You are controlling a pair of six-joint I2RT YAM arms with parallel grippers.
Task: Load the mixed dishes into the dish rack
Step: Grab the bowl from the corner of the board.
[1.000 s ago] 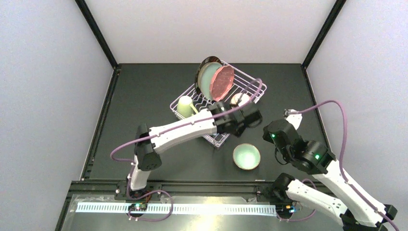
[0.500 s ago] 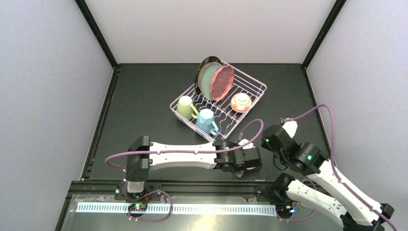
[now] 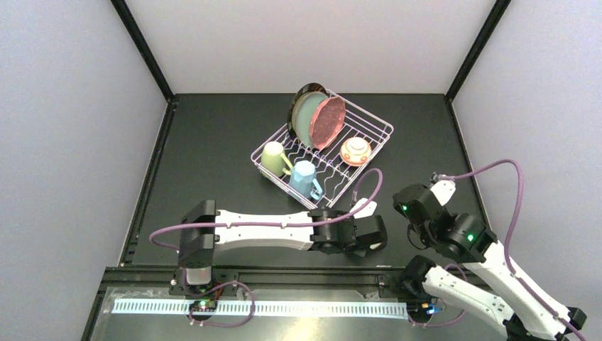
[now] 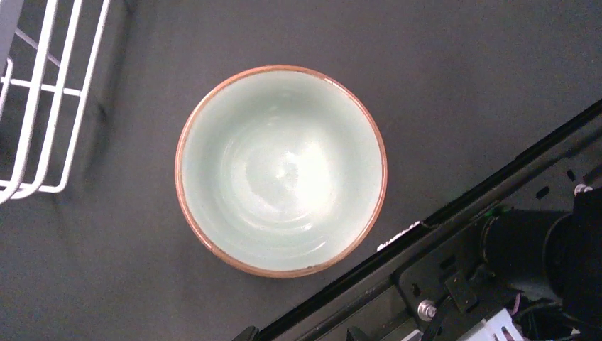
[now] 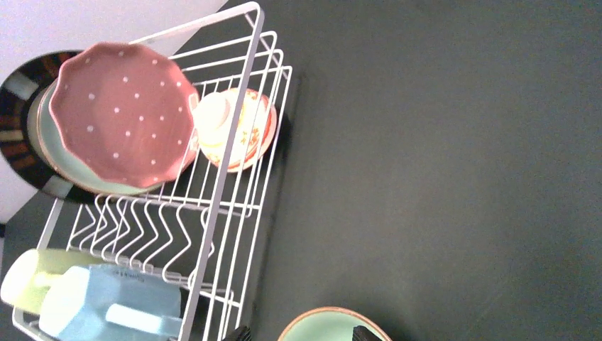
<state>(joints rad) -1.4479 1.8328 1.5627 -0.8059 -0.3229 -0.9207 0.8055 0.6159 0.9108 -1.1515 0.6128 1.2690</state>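
The mint bowl (image 4: pixel 280 170) sits just outside the dish rack (image 3: pixel 334 170)
It stands upright under the left gripper (image 3: pixel 370 231); I cannot tell how wide that one gapes. The right gripper (image 5: pixel 302 332) is spread wide, holding nothing. The bowl looks hard, smooth and breakable, so pinch its rim gently.
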